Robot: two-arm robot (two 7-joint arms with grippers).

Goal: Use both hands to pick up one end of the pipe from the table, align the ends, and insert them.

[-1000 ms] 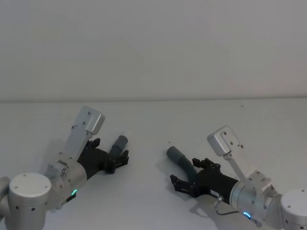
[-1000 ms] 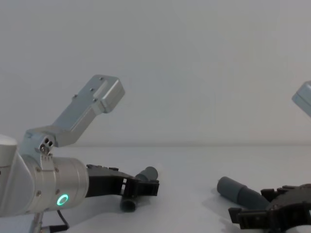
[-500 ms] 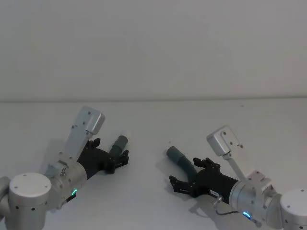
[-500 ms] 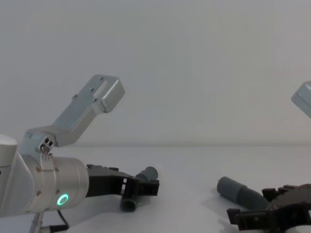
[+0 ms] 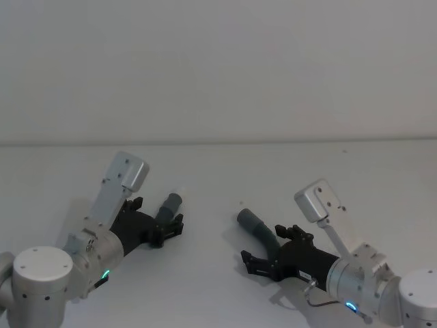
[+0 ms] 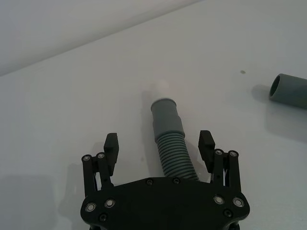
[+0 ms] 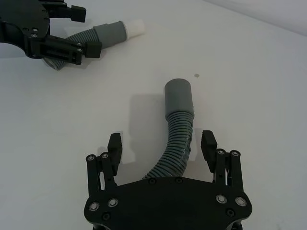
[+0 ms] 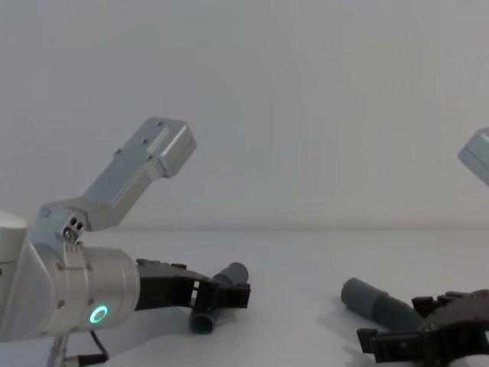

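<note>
Nearest, the right gripper (image 7: pixel 161 141) straddles the longer hose piece (image 7: pixel 178 125) at its ribs on the white table (image 5: pixel 287 178), jaws spread, pinching nothing. The left gripper (image 6: pixel 159 143) likewise brackets the short hose piece (image 6: pixel 173 155), apparently leaving both cuffs (image 7: pixel 178 98), well apart beyond, free for mating.

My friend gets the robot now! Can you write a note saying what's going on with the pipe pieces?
The left gripper is open, its fingers on either side of the short hose, not squeezing it.
The right gripper is open, astride the longer hose the same way.
Both hoses lie on the table, apart; white tip and open cuff are unjoined.
Done: grippers placed. Left: grip, lift, align, insert.
</note>
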